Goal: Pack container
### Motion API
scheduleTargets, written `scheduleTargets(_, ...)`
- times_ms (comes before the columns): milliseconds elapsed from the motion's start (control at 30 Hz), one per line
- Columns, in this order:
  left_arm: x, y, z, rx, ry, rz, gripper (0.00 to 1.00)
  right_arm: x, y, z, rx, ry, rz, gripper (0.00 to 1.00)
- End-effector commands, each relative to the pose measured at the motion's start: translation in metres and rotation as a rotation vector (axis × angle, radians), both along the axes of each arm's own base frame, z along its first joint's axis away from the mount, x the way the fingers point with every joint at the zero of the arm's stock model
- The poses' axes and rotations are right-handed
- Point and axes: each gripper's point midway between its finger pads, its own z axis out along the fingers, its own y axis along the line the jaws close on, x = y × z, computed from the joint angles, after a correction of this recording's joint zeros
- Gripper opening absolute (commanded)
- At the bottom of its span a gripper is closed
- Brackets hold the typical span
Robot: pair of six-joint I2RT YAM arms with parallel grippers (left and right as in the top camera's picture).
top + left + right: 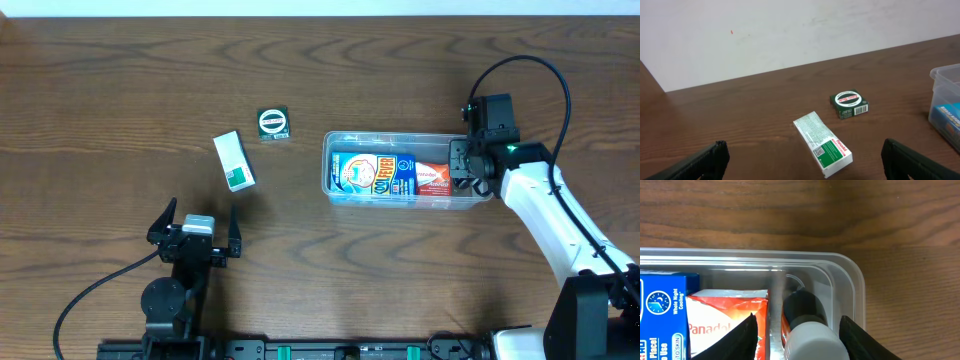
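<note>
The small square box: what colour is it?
The small square box is dark green with a white round label; left wrist view shows it best.

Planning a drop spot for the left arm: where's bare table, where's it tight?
Free: the table between the white-green box and the container, and the strip on its near side. Crowded: the container's right end, where the right gripper sits.

- One clear container (400, 134), toward the right edge of the tabletop (120, 100).
- Two boxes inside it: one blue box (372, 175), one red-and-white box (432, 178).
- One dark, grey-capped tube (805, 311) inside it too.
- Two boxes loose, left of centre: one white-and-green box (234, 161), one small dark-green box (273, 124).
- Four boxes altogether.
</note>
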Motion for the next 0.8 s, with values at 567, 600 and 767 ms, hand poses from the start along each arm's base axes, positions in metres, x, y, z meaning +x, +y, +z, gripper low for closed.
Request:
scheduleTargets(567,0.000,0.000,-0.015,0.006,0.039,-0.005,0.98,0.039,-0.047,0.137,-0.119,-0.348,-0.116,0.87)
scheduleTargets(600,0.000,0.000,-0.015,0.006,0.039,-0.005,0.98,0.038,-0.054,0.139,-0.128,-0.353,-0.128,0.94)
scheduleTargets(767,0.000,0.000,-0.015,0.006,0.038,-0.005,0.98,0.033,-0.112,0.146,-0.159,-0.372,-0.264,0.99)
